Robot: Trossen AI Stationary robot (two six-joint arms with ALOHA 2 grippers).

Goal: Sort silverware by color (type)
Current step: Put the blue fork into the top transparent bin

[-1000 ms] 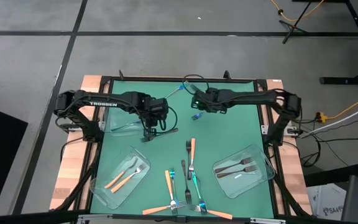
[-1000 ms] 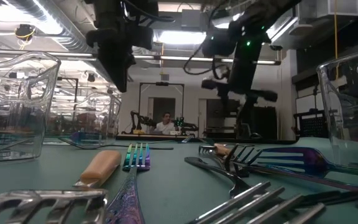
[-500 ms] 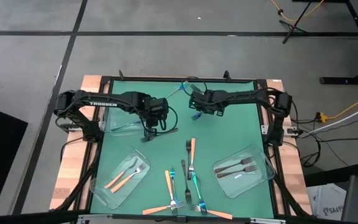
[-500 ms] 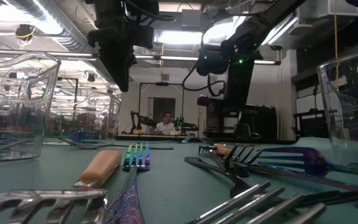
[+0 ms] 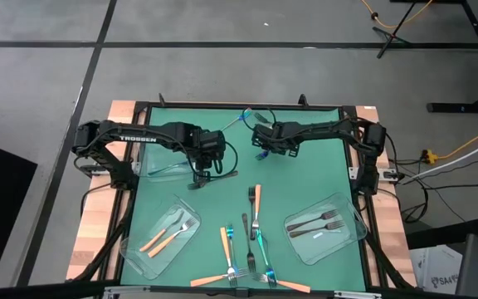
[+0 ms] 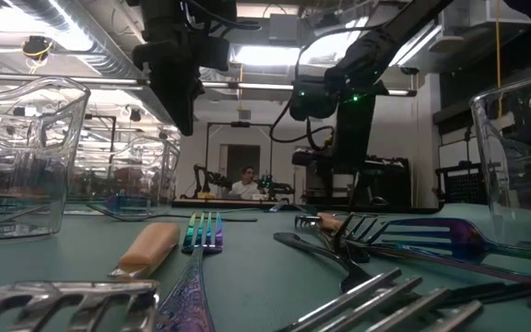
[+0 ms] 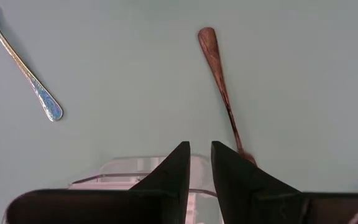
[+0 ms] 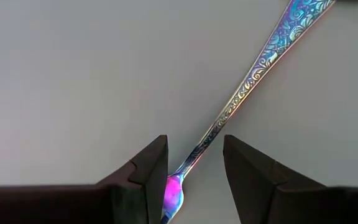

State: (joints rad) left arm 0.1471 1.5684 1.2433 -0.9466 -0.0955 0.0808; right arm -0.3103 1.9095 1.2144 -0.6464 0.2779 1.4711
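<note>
the right hand (image 5: 258,133) hangs over the far middle of the green counter (image 5: 305,178), its fingers (image 8: 145,171) parted with a clear gap, straddling the neck of a blue-teal fork (image 8: 253,74) that lies flat on the mat; nothing is gripped. the left hand (image 5: 199,176) hovers left of centre, just beside a clear tray (image 5: 160,166), its fingers (image 7: 174,171) nearly together with only a thin slit between them and nothing caught there. in the left wrist view a dark fork (image 7: 219,84) lies on the mat beyond those fingers, and a second blue-teal handle (image 7: 27,78) lies well apart from it. nearer the front edge, a tray on the left (image 5: 131,249) holds two orange-handled forks (image 5: 168,237), and a tray on the right (image 5: 351,241) holds two dark forks (image 5: 314,224). between those trays loose forks lie scattered on the mat: orange ones (image 5: 256,199), teal ones (image 5: 260,249), and more at the front edge (image 5: 214,280).
</note>
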